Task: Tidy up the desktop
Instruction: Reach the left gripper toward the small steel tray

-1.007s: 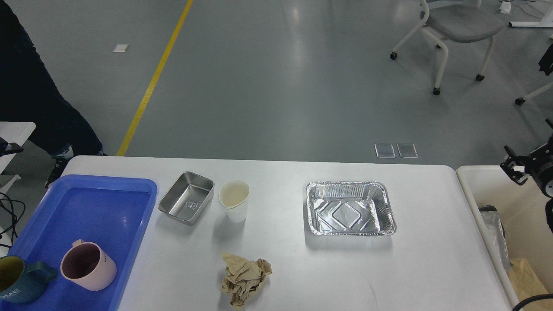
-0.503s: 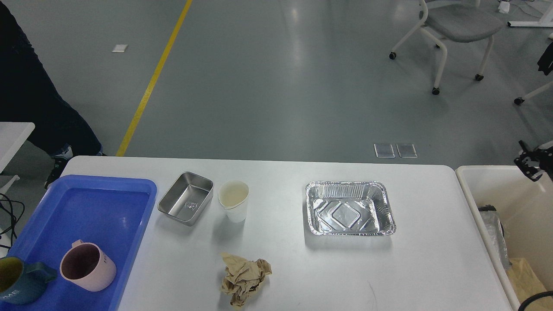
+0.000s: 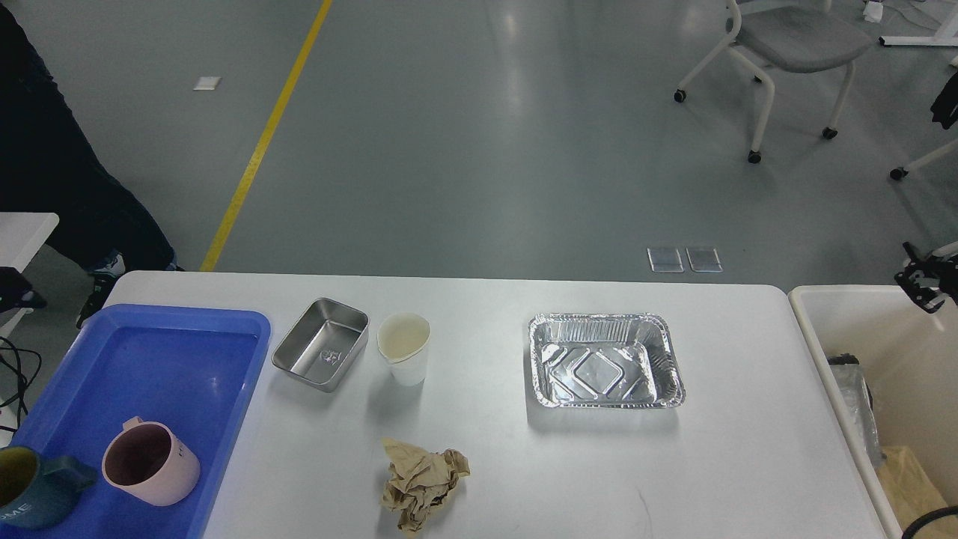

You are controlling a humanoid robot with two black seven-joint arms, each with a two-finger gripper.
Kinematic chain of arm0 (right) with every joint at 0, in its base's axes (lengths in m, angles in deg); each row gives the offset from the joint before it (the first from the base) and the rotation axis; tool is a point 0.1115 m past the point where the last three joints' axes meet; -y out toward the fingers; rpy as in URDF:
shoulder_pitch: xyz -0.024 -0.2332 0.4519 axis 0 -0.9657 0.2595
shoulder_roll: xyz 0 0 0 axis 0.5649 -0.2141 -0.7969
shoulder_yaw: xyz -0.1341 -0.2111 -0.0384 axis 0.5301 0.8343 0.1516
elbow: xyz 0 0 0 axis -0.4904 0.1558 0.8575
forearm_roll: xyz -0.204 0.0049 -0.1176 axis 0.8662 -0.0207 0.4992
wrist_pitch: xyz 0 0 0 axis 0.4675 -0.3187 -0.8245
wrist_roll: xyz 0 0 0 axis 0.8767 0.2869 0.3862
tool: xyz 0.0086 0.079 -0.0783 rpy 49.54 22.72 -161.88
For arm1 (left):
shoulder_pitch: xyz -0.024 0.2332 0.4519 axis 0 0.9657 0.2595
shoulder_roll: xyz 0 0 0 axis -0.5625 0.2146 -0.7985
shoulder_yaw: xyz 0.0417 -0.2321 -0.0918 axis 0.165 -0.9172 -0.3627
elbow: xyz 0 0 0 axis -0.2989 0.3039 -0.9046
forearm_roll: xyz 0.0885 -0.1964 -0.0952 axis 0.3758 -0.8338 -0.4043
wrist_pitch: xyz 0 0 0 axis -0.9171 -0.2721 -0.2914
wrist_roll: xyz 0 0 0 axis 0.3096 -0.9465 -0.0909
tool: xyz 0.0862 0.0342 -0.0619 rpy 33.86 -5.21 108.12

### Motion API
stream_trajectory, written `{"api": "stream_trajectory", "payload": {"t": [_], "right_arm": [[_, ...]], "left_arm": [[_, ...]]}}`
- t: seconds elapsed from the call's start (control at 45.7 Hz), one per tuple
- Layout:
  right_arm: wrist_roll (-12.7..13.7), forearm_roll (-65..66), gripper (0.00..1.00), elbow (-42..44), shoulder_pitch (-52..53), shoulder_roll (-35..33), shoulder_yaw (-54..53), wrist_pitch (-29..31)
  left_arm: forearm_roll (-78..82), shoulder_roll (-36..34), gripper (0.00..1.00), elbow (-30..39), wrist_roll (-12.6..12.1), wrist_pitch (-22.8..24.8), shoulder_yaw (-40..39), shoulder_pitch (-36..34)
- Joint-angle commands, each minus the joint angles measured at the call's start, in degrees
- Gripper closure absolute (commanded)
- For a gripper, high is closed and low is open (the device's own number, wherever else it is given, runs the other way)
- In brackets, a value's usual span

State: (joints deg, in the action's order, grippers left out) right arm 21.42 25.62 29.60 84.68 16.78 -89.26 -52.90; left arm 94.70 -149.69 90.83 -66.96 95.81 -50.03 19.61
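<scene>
The white desktop [image 3: 494,464] carries a small steel tin [image 3: 321,354], a white paper cup [image 3: 405,348], an empty foil tray [image 3: 605,360] and a crumpled brown paper ball [image 3: 423,484]. My right gripper [image 3: 925,282] shows only as a small dark tip at the right edge, above the cream bin [image 3: 812,329]; its fingers cannot be told apart. A dark part that may be my left gripper [image 3: 15,288] pokes in at the left edge, beyond the blue tray [image 3: 247,352]. Neither one touches anything on the desktop.
The blue tray holds a pink mug [image 3: 150,462] and a dark blue mug [image 3: 30,486]. The bin contains clear plastic and brown paper. A person's dark legs [image 3: 67,180] stand at the far left; a chair [image 3: 793,45] sits at the back right.
The right gripper has moved only slightly, staying over the bin's far side at the right frame edge. A dark part has reappeared lower down at the left edge.
</scene>
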Motion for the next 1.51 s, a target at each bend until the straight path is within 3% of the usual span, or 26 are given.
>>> {"api": "stream_trajectory", "payload": {"t": [0.0, 0.153, 0.372, 0.525, 0.854, 1.16, 1.488], "right_arm": [[0.00, 0.00, 0.00, -0.04, -0.60, -0.06, -0.15, 0.14], [0.00, 0.00, 0.00, 0.05, -1.21, -0.06, -0.50, 0.75], [-0.09, 0.00, 0.00, -0.03, -2.62, 0.03, -0.50, 1.02], [-0.09, 0.00, 0.00, 0.05, -2.97, -0.06, -0.59, 1.81], [-0.09, 0.00, 0.00, 0.05, -4.20, 0.03, -0.85, 1.98], [-0.27, -0.09, 0.00, 0.05, -5.52, 0.03, -1.82, 2.77], [-0.27, -0.09, 0.00, 0.05, -7.37, -0.06, -3.49, 3.30]], "left_arm": [[4.09, 6.24, 0.03, -2.44, -0.03, -2.77, 0.11, -1.18], [6.38, 10.81, 0.03, -6.48, -0.03, -1.64, 0.03, -4.43], [9.54, 22.15, 0.03, -18.78, -0.12, -0.58, 1.87, -9.79], [16.13, 25.66, 0.03, -22.22, -0.20, 6.62, 3.89, -12.61], [25.45, 32.52, 0.03, -30.39, -0.55, 16.47, 8.46, -18.76], [29.23, 39.02, 0.03, -35.66, 0.24, 18.23, 18.39, -24.12], [29.06, 44.92, 0.02, -38.39, 0.15, 17.70, 19.01, -23.42]]}}
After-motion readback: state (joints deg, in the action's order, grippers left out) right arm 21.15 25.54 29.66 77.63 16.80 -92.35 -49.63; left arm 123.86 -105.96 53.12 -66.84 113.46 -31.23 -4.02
